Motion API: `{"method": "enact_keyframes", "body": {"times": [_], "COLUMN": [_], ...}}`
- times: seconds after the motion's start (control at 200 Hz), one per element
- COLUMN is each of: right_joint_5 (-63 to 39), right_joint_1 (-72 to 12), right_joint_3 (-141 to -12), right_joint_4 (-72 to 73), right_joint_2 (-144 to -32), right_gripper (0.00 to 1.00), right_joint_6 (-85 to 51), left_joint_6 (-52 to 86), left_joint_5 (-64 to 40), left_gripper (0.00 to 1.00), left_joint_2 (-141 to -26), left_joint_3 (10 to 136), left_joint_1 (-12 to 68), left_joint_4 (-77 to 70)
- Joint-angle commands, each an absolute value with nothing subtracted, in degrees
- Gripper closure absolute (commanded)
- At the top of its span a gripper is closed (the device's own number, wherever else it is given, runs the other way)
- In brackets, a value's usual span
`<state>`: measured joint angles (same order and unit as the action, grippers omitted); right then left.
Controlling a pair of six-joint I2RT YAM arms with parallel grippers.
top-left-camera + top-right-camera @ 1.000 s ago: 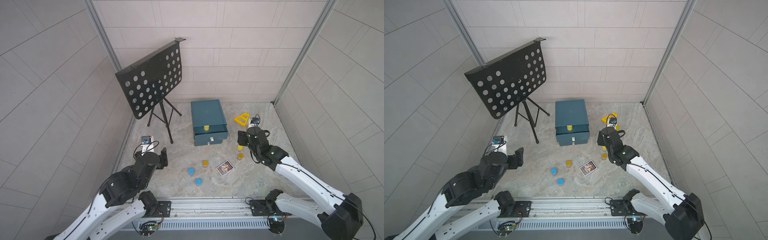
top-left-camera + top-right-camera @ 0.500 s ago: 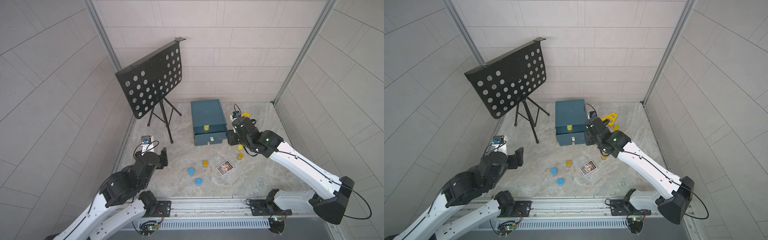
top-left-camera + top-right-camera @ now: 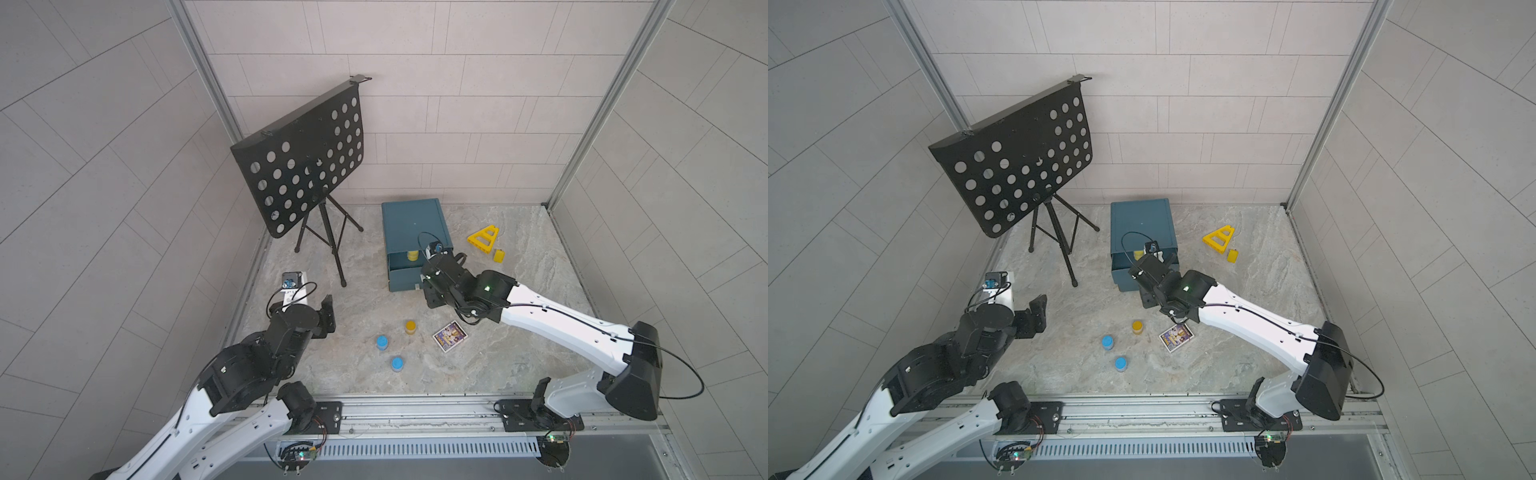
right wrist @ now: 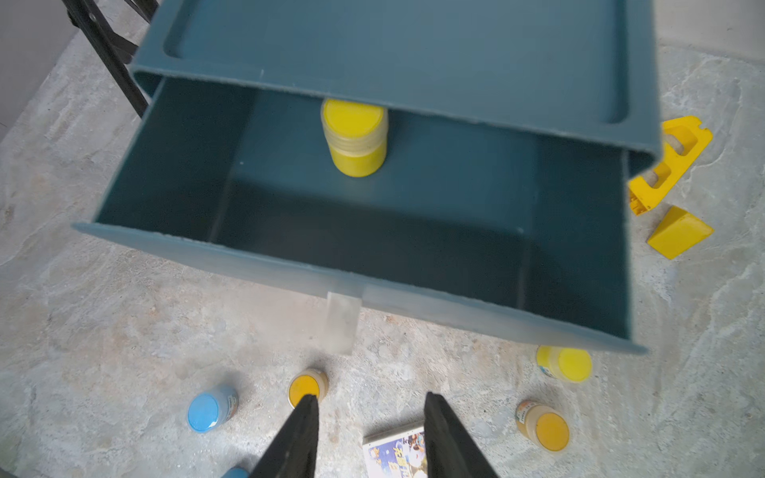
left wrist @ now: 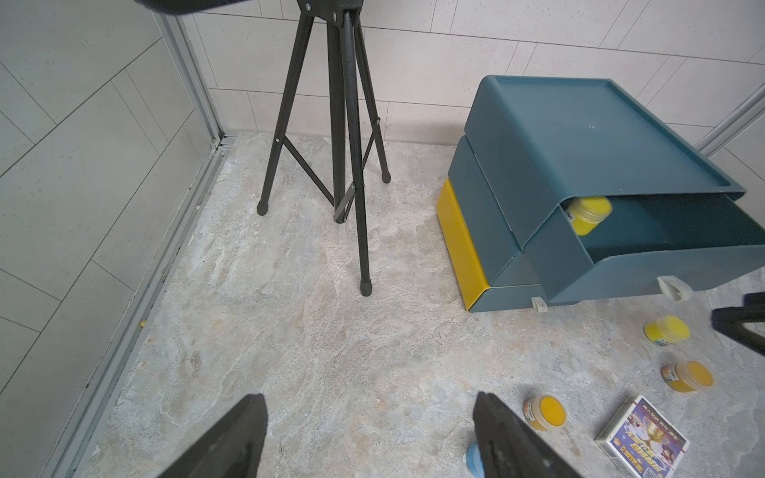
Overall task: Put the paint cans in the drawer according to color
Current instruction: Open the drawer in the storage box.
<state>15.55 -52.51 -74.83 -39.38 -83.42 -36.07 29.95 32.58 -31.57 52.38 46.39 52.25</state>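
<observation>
The right gripper (image 4: pixel 369 397), parted and empty, has swung before the open drawer (image 4: pixel 434 186); one yellow paint can (image 4: pixel 354 136) stands inside, the second yellow can (image 4: pixel 565 364) just outside looks next; left gripper (image 5: pixel 368 397) hangs released

Six paint cans: two yellow, two orange, two blue. One yellow can (image 4: pixel 354 136) sits inside the open drawer (image 4: pixel 455 304) of the drawer unit (image 3: pixel 411 220). The other yellow can (image 4: pixel 565 364), both orange cans (image 4: pixel 542 428) and both blue cans (image 3: pixel 382 342) sit before the unit. One music stand (image 3: pixel 291 135), one triangular frame (image 3: pixel 478 244), one yellow block (image 3: pixel 498 255), one card box (image 3: pixel 450 336).
</observation>
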Motion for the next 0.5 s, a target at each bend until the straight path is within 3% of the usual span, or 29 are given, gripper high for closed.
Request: {"method": "enact_keyframes", "body": {"times": [0.0, 0.18, 0.49], "right_joint_5": [17.3, 19.1, 20.1], "right_joint_1": [-53.2, -53.1, -53.0], "right_joint_3": [-77.4, -78.8, -80.0], "right_joint_4": [-37.7, -36.6, -37.3], "right_joint_2": [-85.5, -87.8, -90.4], "right_gripper": [0.54, 0.55, 0.70], "right_joint_6": [-37.5, -37.4, -37.6], "left_joint_6": [29.7, 29.7, 29.6], "left_joint_5": [33.1, 33.0, 33.1], "left_gripper": [0.15, 0.14, 0.14], "left_joint_2": [-31.0, -30.8, -30.1], "left_joint_3": [52.0, 51.9, 52.0], "left_joint_1": [46.2, 46.2, 46.2], "left_joint_4": [52.7, 52.7, 52.9]}}
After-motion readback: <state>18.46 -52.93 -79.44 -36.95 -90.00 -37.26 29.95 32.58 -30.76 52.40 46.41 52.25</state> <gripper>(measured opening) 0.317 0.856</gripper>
